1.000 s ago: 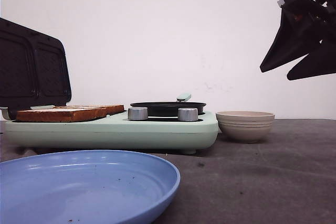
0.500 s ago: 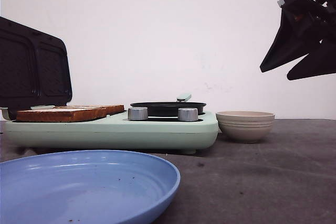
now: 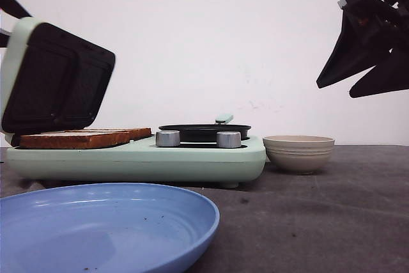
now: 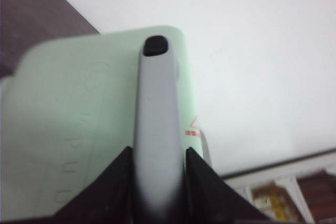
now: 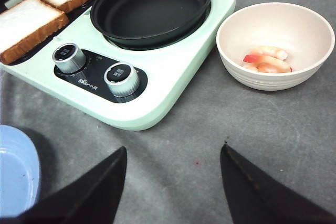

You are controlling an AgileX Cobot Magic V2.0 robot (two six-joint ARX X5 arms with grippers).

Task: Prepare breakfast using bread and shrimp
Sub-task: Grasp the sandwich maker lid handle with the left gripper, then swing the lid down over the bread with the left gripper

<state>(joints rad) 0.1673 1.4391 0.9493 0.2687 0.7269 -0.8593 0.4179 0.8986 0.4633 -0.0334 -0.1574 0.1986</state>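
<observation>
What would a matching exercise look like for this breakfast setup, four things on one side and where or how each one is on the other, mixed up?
Things:
1. bread
2. shrimp
3. lid handle
4. blue plate

Places or states:
A. inside the beige bowl
B. bare, nearest the front camera
C. lying on the sandwich maker's lower plate
D. gripped in the left pincer

Pairs: 1-C, 2-A, 3-D, 4-B

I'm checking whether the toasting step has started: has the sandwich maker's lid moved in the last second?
Yes. The lid has swung forward and down toward the bread, against the unmoved knobs. The left gripper is clamped on its handle.
</observation>
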